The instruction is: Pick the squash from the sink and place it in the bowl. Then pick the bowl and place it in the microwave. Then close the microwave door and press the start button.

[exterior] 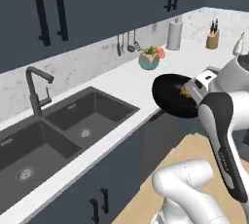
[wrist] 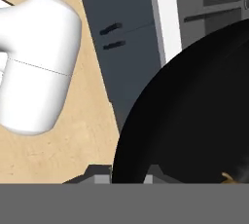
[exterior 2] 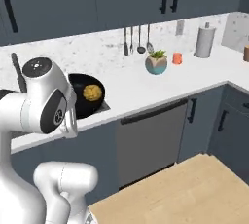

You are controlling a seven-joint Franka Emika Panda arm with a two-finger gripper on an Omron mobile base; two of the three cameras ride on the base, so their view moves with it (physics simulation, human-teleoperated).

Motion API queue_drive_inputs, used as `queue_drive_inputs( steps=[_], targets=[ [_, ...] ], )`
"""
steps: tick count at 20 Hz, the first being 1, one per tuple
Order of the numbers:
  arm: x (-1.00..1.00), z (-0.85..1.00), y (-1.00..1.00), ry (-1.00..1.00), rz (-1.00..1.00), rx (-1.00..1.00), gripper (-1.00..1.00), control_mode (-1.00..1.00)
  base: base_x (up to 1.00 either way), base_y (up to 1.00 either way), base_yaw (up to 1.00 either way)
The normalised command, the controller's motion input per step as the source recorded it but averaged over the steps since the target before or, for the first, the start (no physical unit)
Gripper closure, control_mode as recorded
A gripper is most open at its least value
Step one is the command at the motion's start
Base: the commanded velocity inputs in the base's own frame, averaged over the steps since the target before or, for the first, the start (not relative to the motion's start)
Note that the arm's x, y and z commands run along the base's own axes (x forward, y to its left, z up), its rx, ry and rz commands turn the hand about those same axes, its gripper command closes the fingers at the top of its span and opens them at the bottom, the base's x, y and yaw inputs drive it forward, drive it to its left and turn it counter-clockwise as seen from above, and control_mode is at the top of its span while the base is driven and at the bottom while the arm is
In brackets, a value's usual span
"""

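Note:
A glossy black bowl (exterior: 170, 96) (exterior 2: 80, 102) hangs tilted in the air just off the counter's front edge, to the right of the sink (exterior: 73, 121). A small yellow-orange squash (exterior: 186, 91) (exterior 2: 92, 92) lies inside the bowl. My gripper (exterior: 197, 89) is shut on the bowl's rim on the side toward the arm. In the hand view the bowl (wrist: 194, 121) covers the right half, its rim runs between my gripper's (wrist: 127, 175) tips, and a bit of squash (wrist: 231, 179) shows at the bottom right.
A dark gooseneck faucet (exterior: 36, 89) stands behind the sink. On the white counter are a teal plant pot (exterior: 149, 58) (exterior 2: 156, 63), an orange cup (exterior 2: 177, 58), a paper towel roll (exterior: 174, 34) (exterior 2: 204, 42) and a knife block (exterior: 212, 38). Utensils (exterior 2: 138, 40) hang on the wall. Cabinet fronts and wooden floor lie below.

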Motion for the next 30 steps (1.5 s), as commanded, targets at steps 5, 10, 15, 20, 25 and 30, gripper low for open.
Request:
queue_drive_inputs(
  steps=[5, 10, 15, 20, 25, 30],
  targets=[
    [0.00, 0.00, 0.00, 0.00, 0.00, 0.00, 1.00, 1.00, 0.00, 0.00, -1.00],
    [0.00, 0.00, 0.00, 0.00, 0.00, 0.00, 1.00, 1.00, 0.00, 0.00, -1.00],
    [0.00, 0.00, 0.00, 0.00, 0.00, 0.00, 1.00, 1.00, 0.24, -0.10, -0.80],
    [0.00, 0.00, 0.00, 0.00, 0.00, 0.00, 1.00, 1.00, 0.95, -0.98, 0.01],
    [0.00, 0.00, 0.00, 0.00, 0.00, 0.00, 1.00, 1.00, 1.00, -0.86, 0.27],
    [0.00, 0.00, 0.00, 0.00, 0.00, 0.00, 1.00, 1.00, 1.00, -0.30, 0.33]
  ],
)
